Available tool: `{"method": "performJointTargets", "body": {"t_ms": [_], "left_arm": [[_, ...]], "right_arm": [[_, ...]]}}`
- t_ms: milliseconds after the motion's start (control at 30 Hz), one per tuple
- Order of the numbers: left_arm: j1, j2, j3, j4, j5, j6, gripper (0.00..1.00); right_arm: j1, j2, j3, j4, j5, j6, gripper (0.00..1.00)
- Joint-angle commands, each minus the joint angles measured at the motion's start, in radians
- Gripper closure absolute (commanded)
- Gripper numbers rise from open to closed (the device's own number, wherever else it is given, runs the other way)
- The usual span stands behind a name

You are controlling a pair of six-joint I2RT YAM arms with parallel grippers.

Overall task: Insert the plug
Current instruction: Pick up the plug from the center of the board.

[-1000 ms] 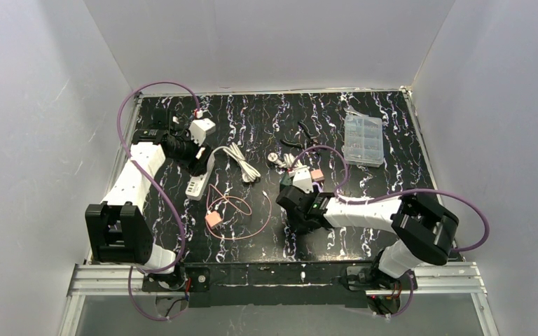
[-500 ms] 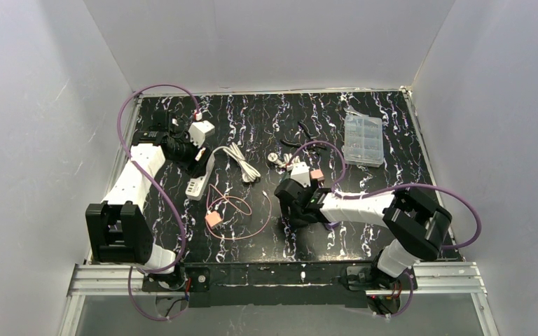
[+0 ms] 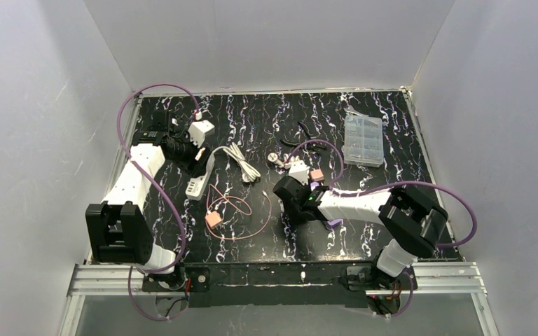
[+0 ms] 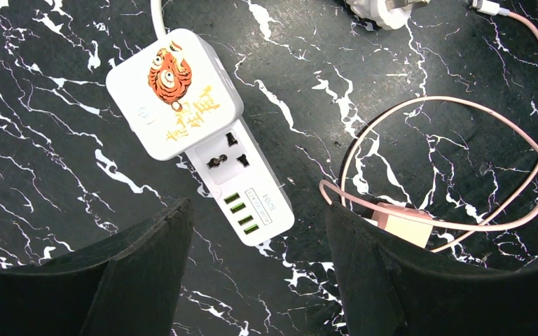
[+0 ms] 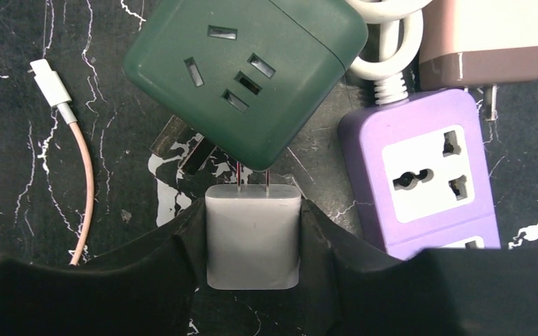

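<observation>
Left gripper (image 4: 258, 217): mine, jaws apart, holding nothing, above the white power strip (image 4: 242, 189).
Right gripper (image 5: 252, 206): clamped on the plug (image 5: 252, 241).
Plug axis: prongs point straight ahead, tips at the near edge of the green socket cube (image 5: 245, 70).
Nearer arm: right, I judge; the cube's slots lie just ahead, the purple strip (image 5: 420, 175) off to the right.

Robotics test cell, laboratory type. White panels (image 3: 266, 42) enclose a black marbled worktop (image 3: 392, 119) on three sides. An aluminium rail (image 3: 105, 280) runs along the near edge, where the left arm (image 3: 136, 168) and right arm (image 3: 361, 203) are bolted; purple cabling (image 3: 120, 115) hangs loose.
</observation>
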Motion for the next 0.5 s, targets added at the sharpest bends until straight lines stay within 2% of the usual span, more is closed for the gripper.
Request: {"method": "performJointTargets", "body": {"t_ms": [0, 100, 200, 333, 467], "left_arm": [[0.007, -0.050, 0.013, -0.015, 0.027, 0.006, 0.32], [0.007, -0.056, 0.035, -0.022, 0.059, 0.008, 0.32], [0.008, -0.062, 0.073, -0.043, 0.138, 0.010, 0.30], [0.008, -0.095, 0.115, -0.054, 0.268, 0.050, 0.27], [0.007, -0.181, 0.118, -0.005, 0.443, 0.175, 0.26]], "right_arm": [[-0.004, 0.000, 0.011, -0.062, 0.027, -0.017, 0.52], [-0.004, -0.075, 0.005, -0.063, 0.031, -0.064, 0.66], [-0.015, -0.163, 0.053, -0.064, 0.009, -0.158, 0.75], [-0.085, -0.225, 0.238, -0.128, -0.197, -0.247, 0.80], [-0.178, -0.234, 0.401, -0.136, -0.537, -0.318, 0.82]]}}
